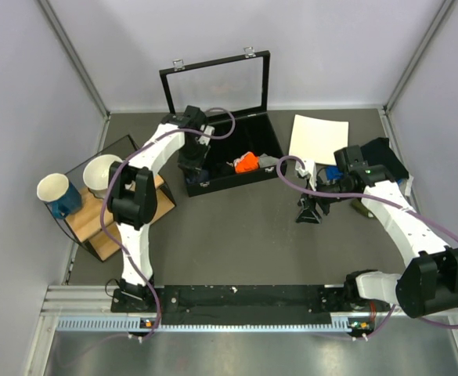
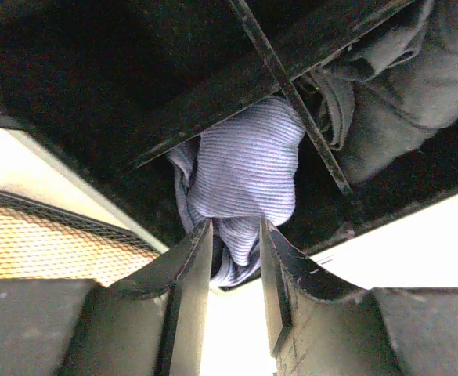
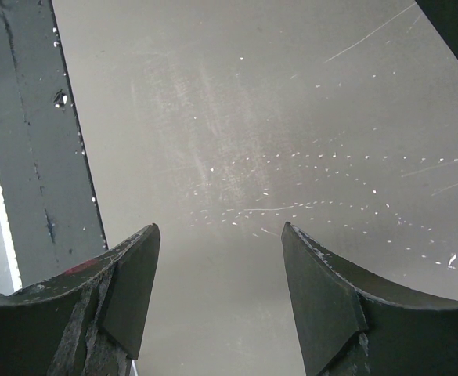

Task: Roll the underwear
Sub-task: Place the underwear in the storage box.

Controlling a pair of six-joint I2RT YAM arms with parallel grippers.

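Blue ribbed underwear [image 2: 244,176] bunched inside black case [image 1: 248,133], long axis running straight ahead of left pincer [image 2: 236,229], part open above its near fold. Right pincer [image 3: 221,235] apart over tabletop [image 3: 291,117], well away; left arm nearer.

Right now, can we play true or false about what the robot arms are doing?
1. The left fingers are part open over the underwear inside the black case. True.
2. The right fingers hold the orange cloth. False: they are open over the bare table, and the orange cloth lies in the case.
3. The case's lid is shut. False: it stands open.
4. Two cups stand at the left of the table. True.
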